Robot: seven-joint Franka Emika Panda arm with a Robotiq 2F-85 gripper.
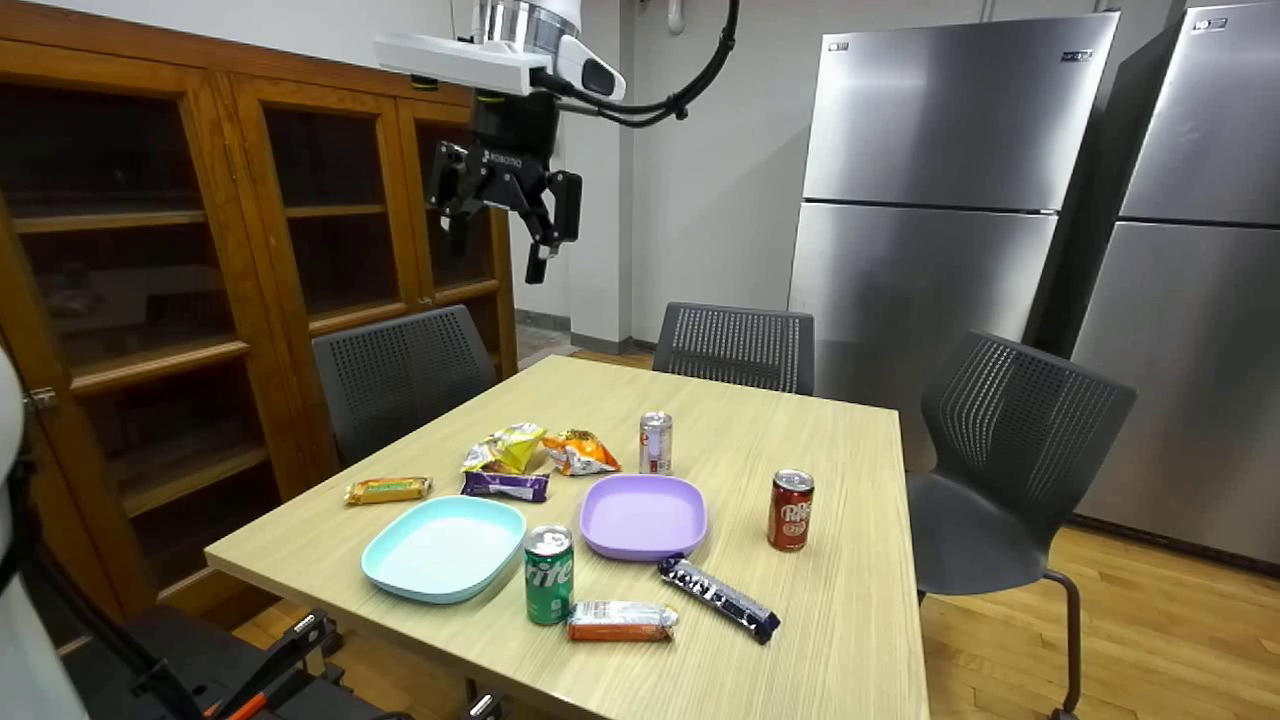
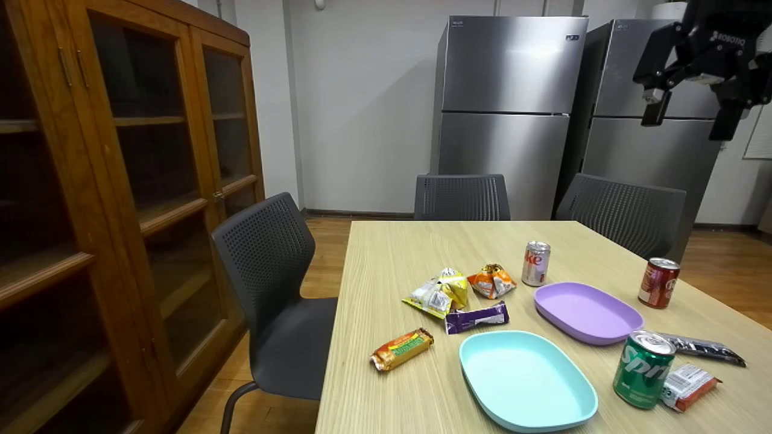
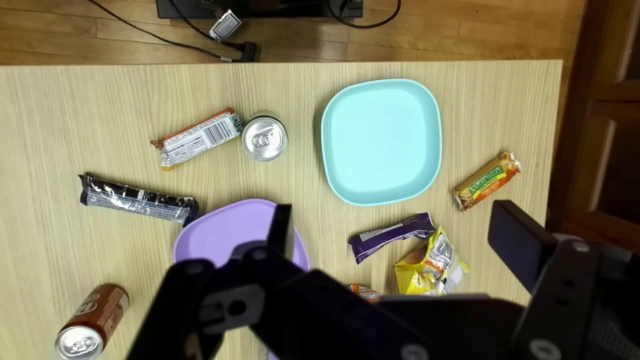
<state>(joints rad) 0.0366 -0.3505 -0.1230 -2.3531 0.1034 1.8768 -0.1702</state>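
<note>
While the gripper (image 1: pixel 497 250) hangs high above the table (image 1: pixel 760 430), its fingers stand spread wide and hold nothing. Framed between the fingertips in the wrist view, well below them, is the purple-wrapped bar (image 3: pixel 392 236) — lying flat on the table between the turquoise plate (image 3: pixel 382 142) and the yellow snack bag (image 3: pixel 434 265); whether bar and bag touch is hard to tell. The bar should be light and fairly firm, though its glossy film may slip, so a grip across its narrow width near the middle looks surer than one on the flat ends. Its bag neighbour, judging by the puffed shape, is probably lighter still, soft and easily crushed, as is the orange bag (image 2: pixel 493 281) near it; a gentle pinch around the middle would suit either.

As for containers, the turquoise plate and the lilac plate (image 1: pixel 643 515) are shallow with raised rims, and nothing lies in either. The green can (image 1: pixel 549 575), the silver can (image 1: pixel 656 443) and the dark red can (image 1: pixel 791 510) stand upright; the green one's top looks sealed, its tab flat — how full they are does not show. Wrappers hide what the bar and bags contain.
</note>
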